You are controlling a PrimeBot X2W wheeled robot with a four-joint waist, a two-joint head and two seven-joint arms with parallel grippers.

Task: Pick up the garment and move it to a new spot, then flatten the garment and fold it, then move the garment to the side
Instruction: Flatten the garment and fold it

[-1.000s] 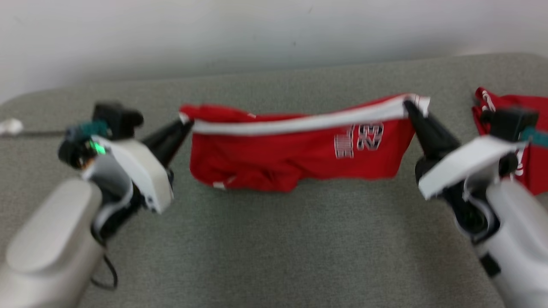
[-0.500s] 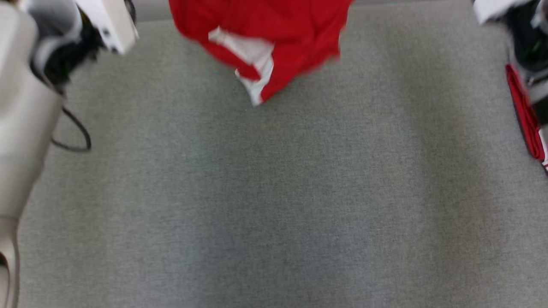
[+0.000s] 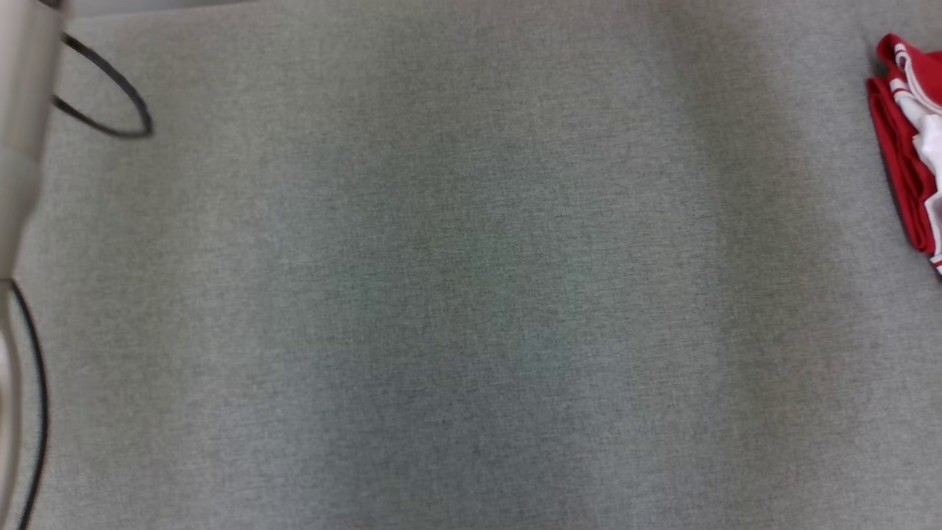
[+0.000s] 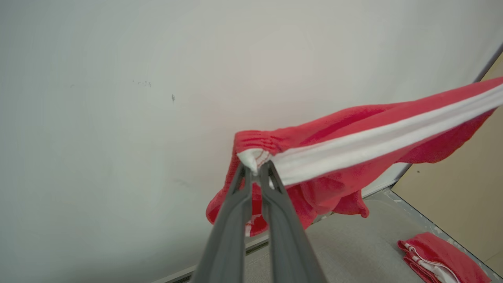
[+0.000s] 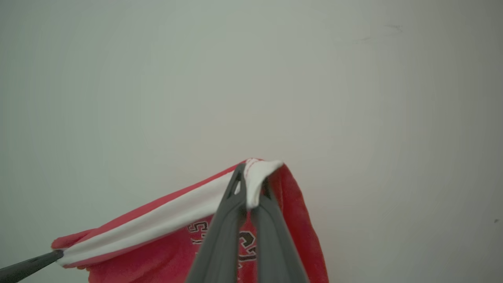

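Observation:
The garment (image 4: 353, 145) is a red piece with a white band, and it hangs in the air in front of the pale wall. In the left wrist view my left gripper (image 4: 257, 169) is shut on one white corner, and the band runs taut away to the right. My right gripper (image 5: 251, 184) is shut on the other white corner of the garment (image 5: 157, 224), whose black-and-white lettering hangs below. The left gripper's dark tip (image 5: 27, 267) holds the band's far end in the right wrist view.
A grey cloth-covered table (image 3: 471, 294) spreads below. A second red and white garment (image 3: 909, 147) lies folded at its right edge, also in the left wrist view (image 4: 436, 255). My pale left forearm (image 3: 22, 110) and a black cable (image 3: 110, 96) sit at the left.
The head camera has tipped down. Both arms have lifted the stretched garment, which has risen out of the top of the head view. Both grips stay as they were.

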